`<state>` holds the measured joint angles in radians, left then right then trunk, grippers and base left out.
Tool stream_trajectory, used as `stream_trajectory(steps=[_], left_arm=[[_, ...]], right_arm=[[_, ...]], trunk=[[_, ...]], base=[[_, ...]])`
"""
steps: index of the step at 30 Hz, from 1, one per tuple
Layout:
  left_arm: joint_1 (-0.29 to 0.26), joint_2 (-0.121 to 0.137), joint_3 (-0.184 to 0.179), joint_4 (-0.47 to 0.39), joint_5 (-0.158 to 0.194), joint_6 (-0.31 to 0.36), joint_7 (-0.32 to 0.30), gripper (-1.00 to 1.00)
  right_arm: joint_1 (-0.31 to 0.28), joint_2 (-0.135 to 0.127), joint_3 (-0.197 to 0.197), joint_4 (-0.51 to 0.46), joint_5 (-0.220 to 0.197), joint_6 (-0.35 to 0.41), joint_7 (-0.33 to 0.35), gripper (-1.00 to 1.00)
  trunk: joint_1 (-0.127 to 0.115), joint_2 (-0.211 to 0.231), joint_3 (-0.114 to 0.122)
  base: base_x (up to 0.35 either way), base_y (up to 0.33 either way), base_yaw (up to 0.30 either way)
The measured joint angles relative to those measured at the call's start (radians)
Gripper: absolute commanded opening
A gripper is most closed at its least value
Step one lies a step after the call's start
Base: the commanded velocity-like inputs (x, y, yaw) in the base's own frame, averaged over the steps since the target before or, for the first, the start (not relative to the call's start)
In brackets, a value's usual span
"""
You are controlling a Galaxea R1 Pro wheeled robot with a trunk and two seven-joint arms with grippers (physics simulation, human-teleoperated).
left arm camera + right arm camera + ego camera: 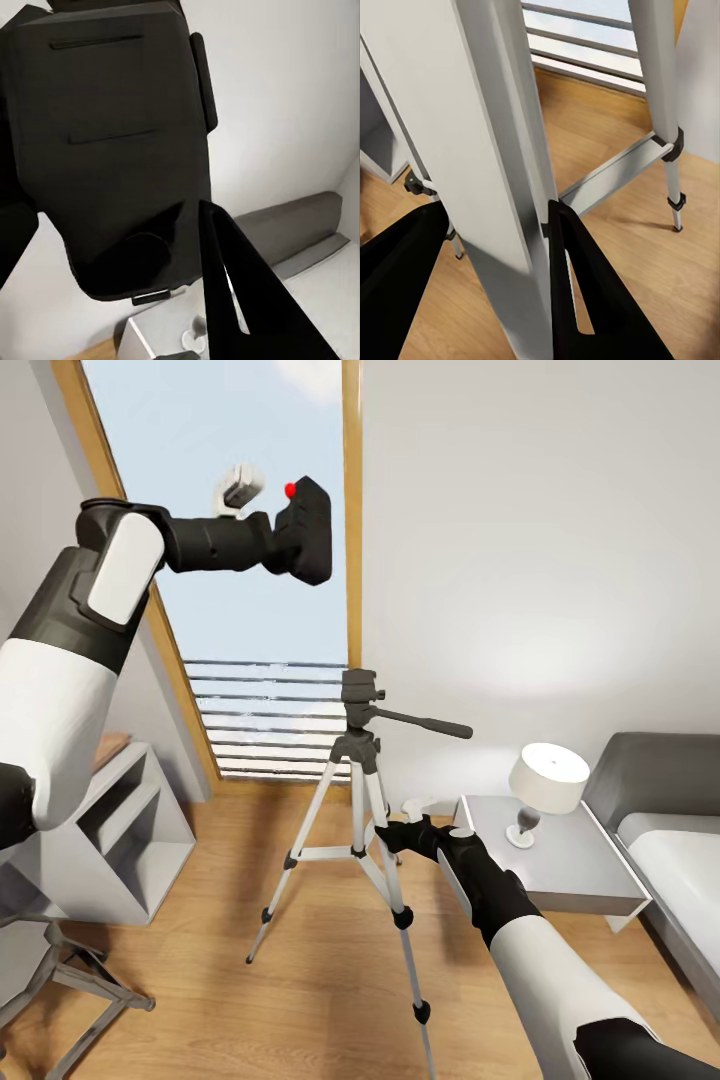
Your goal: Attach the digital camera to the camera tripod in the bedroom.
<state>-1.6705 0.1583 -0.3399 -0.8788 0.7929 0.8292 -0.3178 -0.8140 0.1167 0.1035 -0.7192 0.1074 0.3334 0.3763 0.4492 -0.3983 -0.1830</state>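
The black digital camera (308, 532) with its red button is held high in front of the window, my left gripper (285, 545) shut on it. Up close in the left wrist view the digital camera (112, 142) sits between dark fingers (240, 300). The camera tripod (360, 760) stands on the wood floor below and to the right of it, its dark head and pan handle bare. My right gripper (392, 836) is shut on the tripod's near silver leg (502, 172), with one black finger on each side of the leg.
A tall wood-framed window (240, 610) stands behind the tripod. White shelves (120, 830) are at the left, with a grey stool (60, 980) below them. At the right a grey nightstand (560, 860) carries a white lamp (545, 785), and the bed (670, 840) lies beyond.
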Motion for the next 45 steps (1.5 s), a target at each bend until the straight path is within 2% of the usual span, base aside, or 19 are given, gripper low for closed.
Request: stream_trajectory(steps=[2, 4, 8, 9, 11, 15, 16, 19, 21, 23, 24, 28, 30, 34, 40, 45], left_arm=[[0.0, 0.001, -0.016, 0.001, -0.007, -0.001, 0.0, -1.0], [0.001, 0.011, -0.071, -0.003, -0.029, -0.004, -0.002, -1.0], [0.001, 0.023, -0.125, -0.014, -0.041, -0.004, -0.019, -1.0], [0.002, 0.029, -0.151, -0.019, -0.043, -0.003, -0.048, -1.0], [0.002, 0.038, -0.177, -0.022, -0.052, -0.005, -0.099, -1.0], [0.002, 0.058, -0.209, -0.025, -0.089, -0.013, -0.253, -1.0], [0.002, 0.071, -0.217, -0.026, -0.125, -0.024, -0.34, -1.0], [0.002, 0.094, -0.223, -0.027, -0.218, -0.069, -0.469, -1.0], [0.002, 0.109, -0.226, -0.027, -0.295, -0.115, -0.547, -1.0], [0.002, 0.121, -0.227, -0.027, -0.376, -0.166, -0.623, -1.0], [0.002, 0.128, -0.226, -0.026, -0.453, -0.213, -0.692, -1.0], [0.002, 0.13, -0.224, -0.025, -0.577, -0.277, -0.794, -1.0], [0.002, 0.129, -0.221, -0.028, -0.635, -0.298, -0.83, -1.0], [0.002, 0.129, -0.214, -0.063, -0.686, -0.317, -0.848, -1.0], [0.002, 0.13, -0.191, -0.136, -0.708, -0.321, -0.848, -1.0], [0.002, 0.137, -0.178, -0.14, -0.723, -0.3, -0.836, -1.0]], right_arm=[[0.0, 0.0, 0.0, 0.0, 0.001, 0.0, 0.0, -1.0], [0.0, 0.0, 0.001, 0.0, -0.001, 0.0, -0.001, -1.0], [0.0, 0.0, 0.0, 0.0, 0.0, 0.0, -0.001, -1.0], [0.0, 0.0, 0.0, 0.0, 0.0, 0.0, -0.001, -1.0], [0.0, 0.0, 0.0, 0.0, 0.0, -0.001, -0.001, -1.0], [0.0, 0.0, 0.0, 0.001, -0.001, -0.001, -0.001, -1.0], [0.0, 0.0, 0.0, 0.001, 0.0, -0.001, -0.002, -1.0], [0.0, 0.0, 0.0, 0.001, 0.0, -0.001, -0.002, -1.0], [0.0, 0.0, 0.0, 0.001, -0.001, -0.001, -0.002, -1.0], [0.0, 0.0, 0.0, 0.001, -0.001, -0.001, -0.002, -1.0], [0.0, 0.0, 0.0, 0.001, -0.001, -0.002, -0.002, -1.0], [0.0, 0.0, 0.0, 0.002, 0.0, -0.003, -0.002, -1.0], [0.0, 0.0, 0.0, 0.002, -0.003, -0.003, -0.004, -1.0], [0.0, 0.001, 0.0, 0.003, -0.002, -0.004, -0.005, -1.0], [0.0, 0.001, 0.0, 0.003, -0.004, -0.004, -0.006, -1.0], [0.0, 0.001, 0.0, 0.003, -0.003, -0.004, -0.005, -1.0]], trunk=[[0.0, 0.0, 0.0], [0.0, 0.0, 0.0], [0.0, 0.0, 0.0], [0.0, 0.0, 0.0], [0.0, 0.0, 0.0], [0.0, 0.0, 0.0], [0.0, 0.0, 0.0], [0.0, 0.0, 0.0], [0.0, 0.0, 0.0], [0.0, 0.0, 0.0], [0.0, 0.0, 0.0], [0.0, 0.0, 0.0], [0.0, 0.0, 0.0], [0.0, 0.0, 0.0], [0.0, 0.0, 0.0], [0.0, 0.0, 0.0]], base=[[0.0, 0.0, 0.0], [0.0, 0.0, 0.0], [0.0, 0.0, 0.0], [0.0, 0.0, 0.0], [0.0, 0.0, 0.0], [0.0, 0.0, 0.0], [0.0, 0.0, 0.0], [0.0, 0.0, 0.0], [0.0, 0.0, 0.0], [0.0, 0.0, 0.0], [0.0, 0.0, 0.0], [0.0, 0.0, 0.0], [0.0, 0.0, 0.0], [0.0, 0.0, 0.0], [0.0, 0.0, 0.0], [0.0, 0.0, 0.0]])
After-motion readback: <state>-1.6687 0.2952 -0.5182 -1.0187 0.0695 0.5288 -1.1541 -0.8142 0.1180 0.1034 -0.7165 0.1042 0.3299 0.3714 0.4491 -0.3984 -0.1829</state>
